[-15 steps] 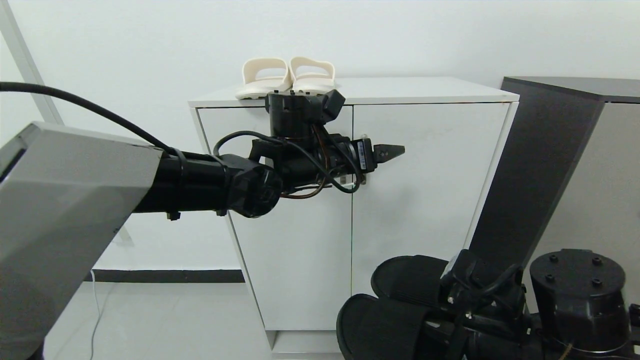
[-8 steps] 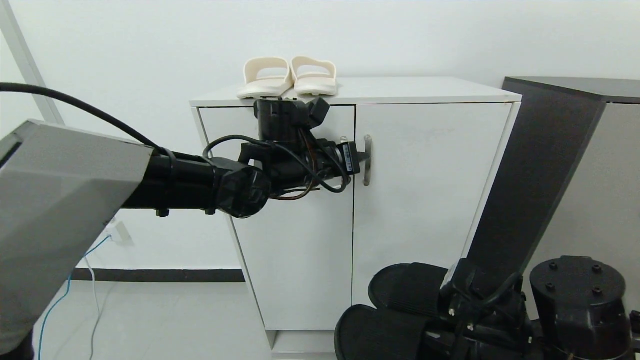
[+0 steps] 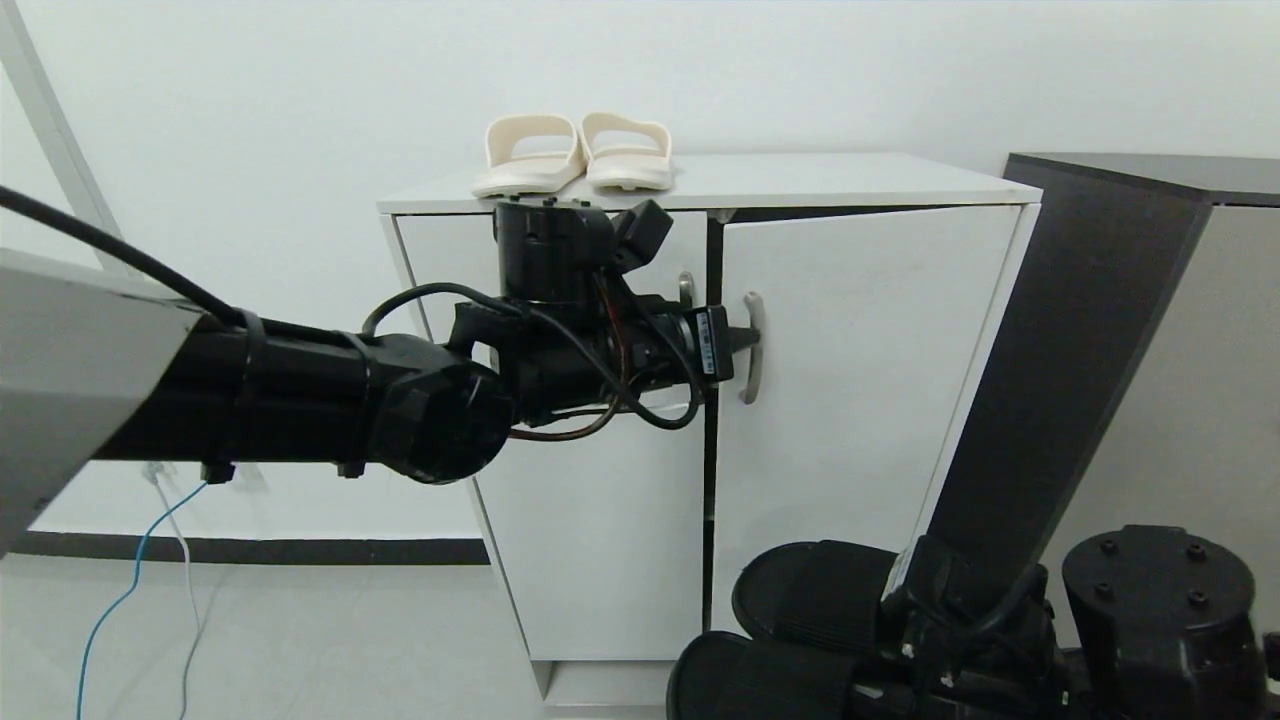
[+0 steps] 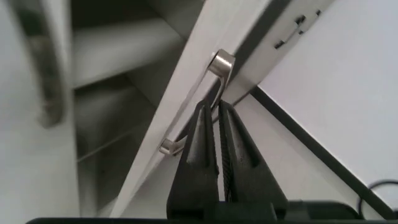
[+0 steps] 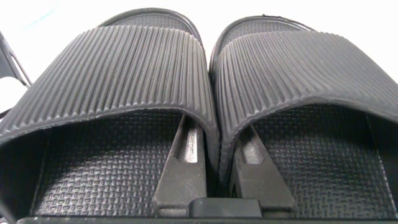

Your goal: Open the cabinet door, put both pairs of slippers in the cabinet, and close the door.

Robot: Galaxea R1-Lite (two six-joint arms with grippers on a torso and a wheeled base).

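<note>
Left claw (image 4: 216,115) pinching door handle (image 3: 753,350) | white wall (image 3: 250,100) | floor (image 3: 300,640) probably tiled

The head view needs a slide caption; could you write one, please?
Left hand grips ajar door by handle; right hand holds black slippers; cream slippers top the cabinet.

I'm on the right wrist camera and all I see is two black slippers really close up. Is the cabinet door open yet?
Observer: Only a little. The cabinet's right door stands ajar, with a dark gap along its inner edge.
Operator: What's holding it?
Observer: The left gripper is shut on that door's handle.
Operator: So where are my slippers next to the door?
Observer: The black slippers are low down in front of that door's bottom part, well below the handle.
</note>
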